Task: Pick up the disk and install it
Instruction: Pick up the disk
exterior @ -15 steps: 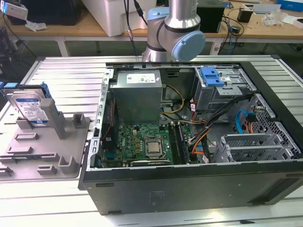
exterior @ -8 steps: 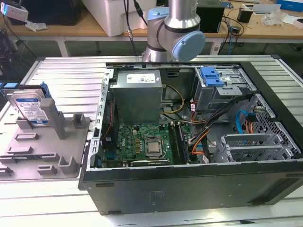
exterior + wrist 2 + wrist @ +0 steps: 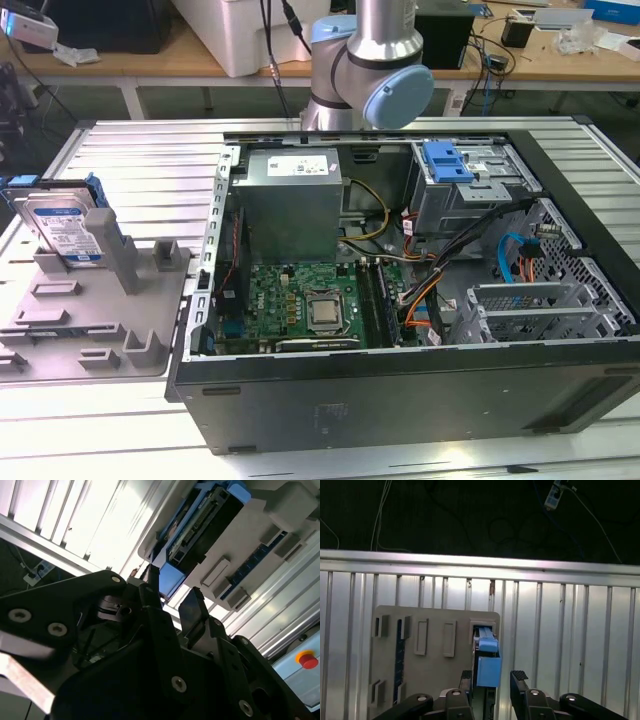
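hovering the gripper (image 3: 492, 674), jaws spread, over the disk (image 3: 68, 228) standing upright in the holder (image 3: 95, 305) beside the case (image 3: 400, 400), on the exterior view's left; working on the pick-up, likely needing centring on the blue end.

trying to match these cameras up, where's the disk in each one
Exterior view: the disk stands upright in the grey holder, at the exterior view's left, beside the computer case.
Second wrist view: disk's connector face shows, beyond the pincer.
First wrist view: edge-on in the holder's slot, blue carrier toward the camera.
Shared landmark: the grey holder.
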You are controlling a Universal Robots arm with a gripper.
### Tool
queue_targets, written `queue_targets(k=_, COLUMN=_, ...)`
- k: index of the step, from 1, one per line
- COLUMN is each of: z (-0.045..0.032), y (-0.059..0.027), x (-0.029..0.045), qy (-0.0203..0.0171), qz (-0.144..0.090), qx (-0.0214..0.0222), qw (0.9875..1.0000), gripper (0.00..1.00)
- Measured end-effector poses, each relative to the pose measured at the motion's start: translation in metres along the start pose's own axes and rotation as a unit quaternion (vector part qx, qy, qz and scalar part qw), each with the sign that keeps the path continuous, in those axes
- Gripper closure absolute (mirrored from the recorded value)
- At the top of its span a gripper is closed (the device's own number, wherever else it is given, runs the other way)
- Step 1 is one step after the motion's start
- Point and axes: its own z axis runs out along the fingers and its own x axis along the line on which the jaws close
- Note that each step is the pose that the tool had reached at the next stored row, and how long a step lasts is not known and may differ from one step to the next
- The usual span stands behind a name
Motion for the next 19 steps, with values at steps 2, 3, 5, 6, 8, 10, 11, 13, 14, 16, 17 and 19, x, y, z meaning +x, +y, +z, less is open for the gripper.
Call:
queue_targets(k=2, z=0.0001, y=-0.0001, x=0.0006, qy=-0.0001, qz=0.006, qx=-0.0003, qw=1.0, gripper=0.56)
queue_targets(k=3, z=0.0001, y=-0.0002, x=0.0007, qy=-0.0001, qz=0.008, qx=-0.0004, qw=1.0, gripper=0.56)
queue_targets(k=5, z=0.0003, y=-0.0009, x=0.0009, qy=-0.0002, qz=0.011, qx=-0.0005, qw=0.9999, gripper=0.56)
queue_targets(k=6, z=0.0003, y=-0.0013, x=0.0009, qy=-0.0002, qz=0.012, qx=-0.0005, qw=0.9999, gripper=0.56)
queue_targets(k=8, z=0.0004, y=-0.0024, x=0.001, qy=-0.0003, qz=0.013, qx=-0.0006, qw=0.9999, gripper=0.56)
queue_targets(k=10, z=0.0006, y=-0.003, x=0.001, qy=-0.0002, qz=0.014, qx=-0.0006, qw=0.9999, gripper=0.56)
queue_targets(k=11, z=0.0007, y=-0.003, x=0.0011, qy=-0.0003, qz=0.014, qx=-0.0006, qw=0.9999, gripper=0.56)
queue_targets(k=13, z=0.001, y=-0.003, x=0.0017, qy=-0.0003, qz=0.014, qx=-0.0005, qw=0.9999, gripper=0.56)
queue_targets(k=14, z=0.001, y=-0.003, x=0.0022, qy=-0.0006, qz=0.014, qx=-0.0006, qw=0.9999, gripper=0.56)
queue_targets(k=16, z=0.0012, y=-0.0029, x=0.0029, qy=-0.001, qz=0.014, qx=-0.0006, qw=0.9999, gripper=0.56)
queue_targets(k=17, z=0.0013, y=-0.0029, x=0.0033, qy=-0.001, qz=0.014, qx=-0.0006, qw=0.9999, gripper=0.56)
queue_targets(k=19, z=0.0017, y=-0.0029, x=0.0045, qy=-0.0011, qz=0.014, qx=-0.0005, qw=0.9999, gripper=0.56)
